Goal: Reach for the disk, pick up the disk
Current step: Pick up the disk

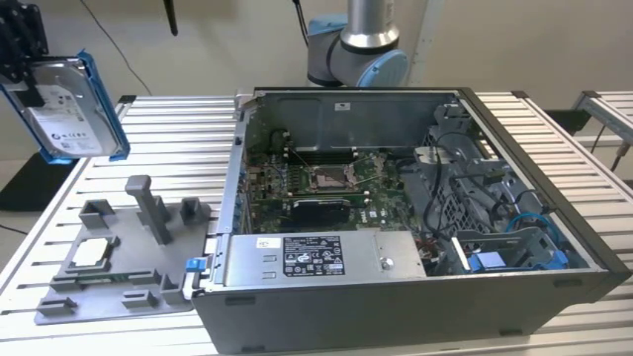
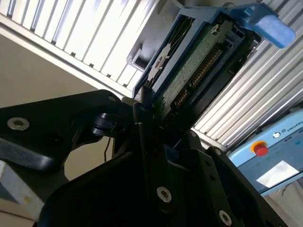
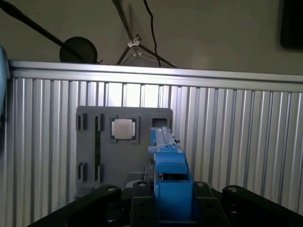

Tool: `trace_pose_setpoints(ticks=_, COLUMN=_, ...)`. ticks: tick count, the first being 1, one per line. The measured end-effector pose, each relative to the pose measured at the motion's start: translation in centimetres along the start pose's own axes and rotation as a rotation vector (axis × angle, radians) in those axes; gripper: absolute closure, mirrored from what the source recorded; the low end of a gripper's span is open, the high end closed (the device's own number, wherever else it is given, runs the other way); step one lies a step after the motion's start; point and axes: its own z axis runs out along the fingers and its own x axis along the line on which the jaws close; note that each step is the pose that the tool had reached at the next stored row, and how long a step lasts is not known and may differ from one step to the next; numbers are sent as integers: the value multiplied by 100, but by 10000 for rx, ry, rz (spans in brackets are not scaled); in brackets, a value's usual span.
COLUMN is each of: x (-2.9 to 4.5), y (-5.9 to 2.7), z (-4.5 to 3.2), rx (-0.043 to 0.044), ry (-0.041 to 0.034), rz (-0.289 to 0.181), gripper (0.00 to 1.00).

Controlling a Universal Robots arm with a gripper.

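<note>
While gripper (image 1: pixel 25 78) clamps it, disk (image 1: pixel 67 104) hangs aloft

Jaws closed on its blue carrier edge; disk upright. Position, exterior view: 10 o'clock from open computer case (image 1: pixel 396 319), 11 o'clock from grey fixture tray (image 1: pixel 99 305).

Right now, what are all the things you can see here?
disk: one, silver with blue frame, in the air at the exterior view's left
computer case: one, grey, open, mid-table
tray: one, grey, on the table beside the case
chip: one, silver, in the tray
table: one, silver slats, under case and tray
arm: one, grey and blue, behind the case
gripper: one, black, shut on the disk
</note>
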Motion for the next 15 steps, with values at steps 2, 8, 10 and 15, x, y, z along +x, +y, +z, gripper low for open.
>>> trace_pose_setpoints(ticks=2, x=0, y=1, z=-33, rx=1, ry=0, rz=0, gripper=100)
trace_pose_setpoints(ticks=8, x=1, y=3, z=-149, rx=2, ry=0, rz=0, gripper=100)
trace_pose_setpoints(ticks=10, x=1, y=4, z=-207, rx=1, ry=0, rz=-1, gripper=100)
trace_pose_setpoints(ticks=15, x=2, y=4, z=-270, rx=0, ry=0, rz=-1, gripper=100)
